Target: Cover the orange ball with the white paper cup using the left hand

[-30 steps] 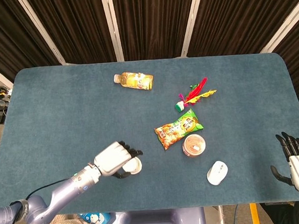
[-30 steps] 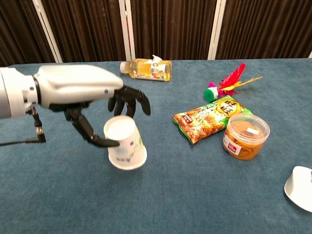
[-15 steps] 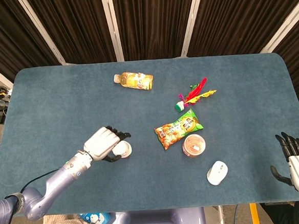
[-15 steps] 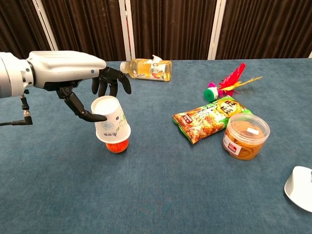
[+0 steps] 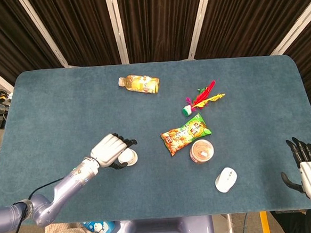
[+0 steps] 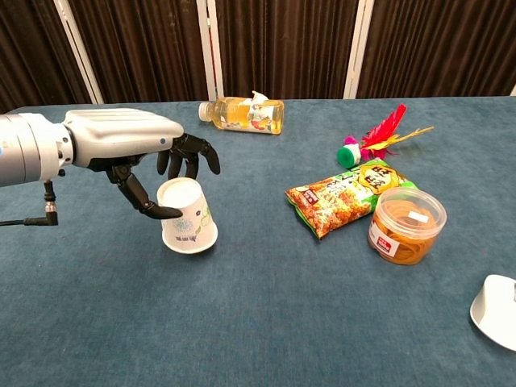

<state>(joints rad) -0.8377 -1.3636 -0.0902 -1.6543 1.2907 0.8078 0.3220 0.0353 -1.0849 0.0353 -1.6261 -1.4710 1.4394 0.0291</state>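
Fingers (image 6: pixel 187 155) of the left hand (image 6: pixel 121 137) clasp the inverted white paper cup (image 6: pixel 187 216) in chest view; head view shows only its base.

No text can be read anywhere. The white paper cup (image 6: pixel 189 222) carries a faint printed pattern, and the bottle (image 6: pixel 242 114), snack bag (image 6: pixel 348 197) and jar (image 6: pixel 405 225) bear labels too small to make out.
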